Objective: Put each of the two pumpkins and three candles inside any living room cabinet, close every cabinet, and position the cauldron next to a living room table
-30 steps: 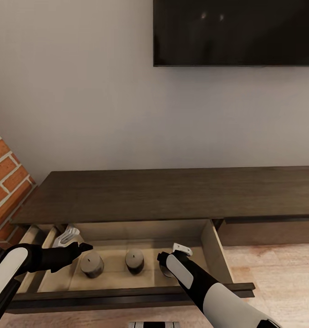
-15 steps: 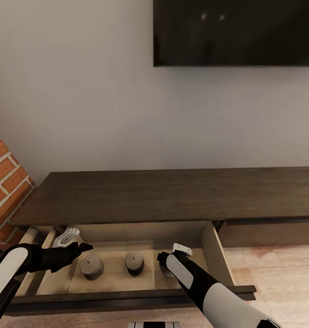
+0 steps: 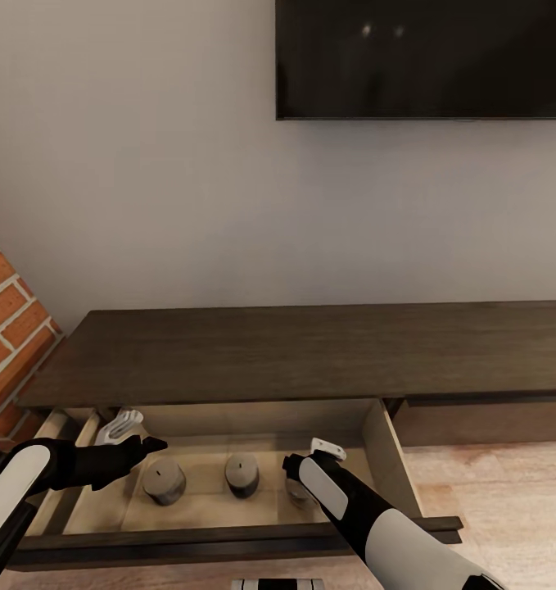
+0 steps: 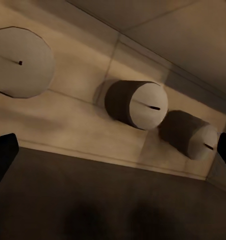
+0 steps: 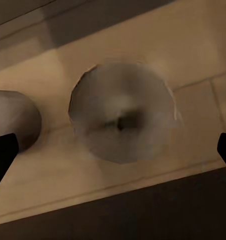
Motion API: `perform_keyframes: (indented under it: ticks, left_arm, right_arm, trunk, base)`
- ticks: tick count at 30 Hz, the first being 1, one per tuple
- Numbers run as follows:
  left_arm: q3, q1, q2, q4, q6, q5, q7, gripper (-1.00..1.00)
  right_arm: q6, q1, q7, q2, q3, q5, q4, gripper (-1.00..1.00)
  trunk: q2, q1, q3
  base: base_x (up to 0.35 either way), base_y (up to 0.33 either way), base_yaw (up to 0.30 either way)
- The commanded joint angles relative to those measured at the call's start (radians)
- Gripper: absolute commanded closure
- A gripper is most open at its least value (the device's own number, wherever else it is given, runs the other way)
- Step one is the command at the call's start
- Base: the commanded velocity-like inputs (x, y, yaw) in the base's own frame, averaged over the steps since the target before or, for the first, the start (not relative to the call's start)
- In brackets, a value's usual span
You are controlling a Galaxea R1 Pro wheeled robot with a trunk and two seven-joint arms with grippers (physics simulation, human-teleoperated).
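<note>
In the head view the right arm hides most of the third candle in the drawer. The television is cut by the top and right edges. The right wrist view is blurred.

1. The cabinet is set against the wall, below the television.
2. Its left drawer is pulled open.
3. Three candles are ranged side by side in the drawer.
4. Brickwork is found left of the cabinet.
</note>
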Motion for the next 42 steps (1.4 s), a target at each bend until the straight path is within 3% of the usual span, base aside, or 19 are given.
perform_keyframes:
  ticks: [1,4,17,24,42]
  left_arm:
    - [-0.001,-0.001,0.001,-0.001,0.000,0.010,0.010,-1.00]
    - [-0.001,-0.001,0.001,-0.001,0.000,0.010,0.010,-1.00]
    - [0.000,-0.001,0.001,0.008,-0.001,0.012,0.010,-1.00]
    - [0.000,-0.001,0.000,0.011,-0.002,0.012,0.010,-1.00]
    - [0.000,-0.001,-0.001,0.013,-0.003,0.011,0.012,-1.00]
  right_arm:
    - [0.003,-0.001,-0.007,-0.001,0.004,-0.004,-0.001,-1.00]
    - [0.003,-0.001,-0.007,-0.001,0.004,-0.004,-0.001,-1.00]
    - [0.011,-0.001,-0.006,-0.002,0.002,-0.012,-0.001,-1.00]
    - [0.114,-0.001,-0.005,-0.002,0.000,-0.098,-0.009,-1.00]
    - [0.125,-0.001,0.003,-0.001,0.003,-0.109,-0.020,-1.00]
  trunk:
    - [0.000,0.000,-0.001]
    - [0.000,0.000,-0.001]
    - [0.091,-0.050,0.040]
    - [0.140,-0.077,0.062]
    - [0.266,-0.146,0.118]
  base:
    - [0.000,0.000,0.000]
    - [0.000,0.000,0.000]
    - [-0.001,0.000,0.000]
    - [-0.127,0.000,0.000]
    - [-0.005,0.000,0.000]
